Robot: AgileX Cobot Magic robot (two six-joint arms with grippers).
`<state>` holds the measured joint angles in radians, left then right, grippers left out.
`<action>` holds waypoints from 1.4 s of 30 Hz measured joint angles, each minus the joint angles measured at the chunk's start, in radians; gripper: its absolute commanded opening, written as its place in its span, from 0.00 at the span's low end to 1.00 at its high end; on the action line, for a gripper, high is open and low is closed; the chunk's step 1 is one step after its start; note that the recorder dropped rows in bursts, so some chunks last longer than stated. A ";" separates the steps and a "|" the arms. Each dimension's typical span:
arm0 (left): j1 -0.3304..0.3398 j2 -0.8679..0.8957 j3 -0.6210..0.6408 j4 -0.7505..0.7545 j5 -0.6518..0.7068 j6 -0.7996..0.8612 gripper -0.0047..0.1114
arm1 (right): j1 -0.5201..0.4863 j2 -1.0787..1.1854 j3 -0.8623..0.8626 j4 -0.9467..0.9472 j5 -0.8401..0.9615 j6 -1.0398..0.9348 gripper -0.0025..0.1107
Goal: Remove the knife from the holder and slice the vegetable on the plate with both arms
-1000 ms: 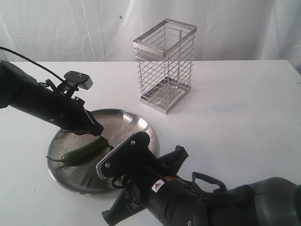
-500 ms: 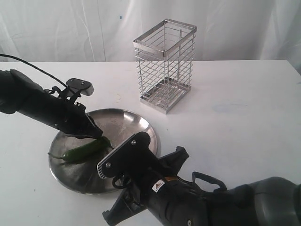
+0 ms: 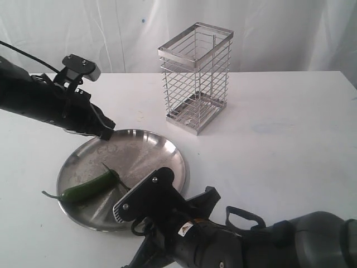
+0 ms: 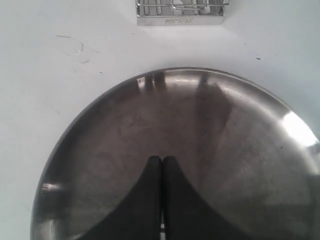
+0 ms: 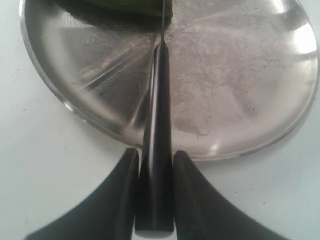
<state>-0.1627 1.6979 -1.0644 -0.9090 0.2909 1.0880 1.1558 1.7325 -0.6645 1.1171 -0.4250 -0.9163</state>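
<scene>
The dark green chili [image 3: 89, 187] lies on the near-left part of the steel plate [image 3: 146, 153], stem pointing left. My left gripper [image 3: 109, 133] hovers over the plate's far-left rim, apart from the chili. Its fingertips [image 4: 155, 161] are shut with nothing between them above the plate [image 4: 225, 125]. My right gripper [image 5: 152, 156] is shut on the handle of the black knife [image 5: 160, 100]. The thin blade [image 3: 114, 176] reaches the chili's blunt end [image 5: 135, 5]. In the exterior view this gripper is hidden under its arm [image 3: 184, 223]. The wire holder [image 3: 196, 75] stands empty behind the plate.
The bulky right arm fills the near table edge in front of the plate. The holder's base [image 4: 180, 11] sits just beyond the plate's far rim. White table [image 3: 279, 134] stretches to the right of the plate and holder; a white curtain hangs behind.
My left gripper has lifted and drawn back to the plate's far-left rim. The chili has slid a little to the left. The right arm has moved down a little.
</scene>
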 measured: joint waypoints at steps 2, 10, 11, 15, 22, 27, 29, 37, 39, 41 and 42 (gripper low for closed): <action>0.000 0.000 0.000 0.032 0.010 -0.011 0.04 | 0.000 0.000 0.000 0.000 0.000 0.000 0.02; 0.000 0.049 0.000 0.117 0.014 -0.080 0.04 | -0.053 0.000 -0.017 0.004 0.039 -0.034 0.02; 0.000 0.051 0.000 0.117 0.014 -0.083 0.04 | -0.062 0.000 -0.027 0.004 0.053 -0.045 0.02; 0.000 0.055 0.000 0.117 0.014 -0.083 0.04 | -0.101 0.008 -0.077 0.004 0.114 -0.077 0.02; 0.000 0.056 0.000 0.117 -0.001 -0.085 0.04 | -0.116 0.064 -0.101 0.006 0.125 -0.113 0.02; 0.000 0.056 0.000 0.120 -0.007 -0.085 0.04 | -0.116 0.092 -0.101 0.010 0.131 -0.115 0.02; 0.000 0.057 0.000 0.121 -0.007 -0.085 0.04 | -0.116 0.092 -0.101 0.010 0.133 -0.115 0.02; 0.000 0.082 0.000 0.128 -0.015 -0.085 0.04 | -0.116 0.092 -0.101 0.010 0.135 -0.115 0.02; 0.000 0.105 0.000 0.129 -0.016 -0.085 0.04 | -0.116 0.092 -0.101 0.010 0.135 -0.115 0.02; 0.000 0.125 0.000 0.131 -0.016 -0.085 0.04 | -0.116 0.092 -0.101 0.010 0.135 -0.115 0.02; 0.000 0.128 0.000 0.133 -0.017 -0.085 0.04 | -0.116 0.092 -0.101 0.010 0.135 -0.115 0.02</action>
<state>-0.1627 1.8256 -1.0644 -0.7757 0.2734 1.0032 1.0402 1.8240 -0.7652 1.1269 -0.2898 -1.0314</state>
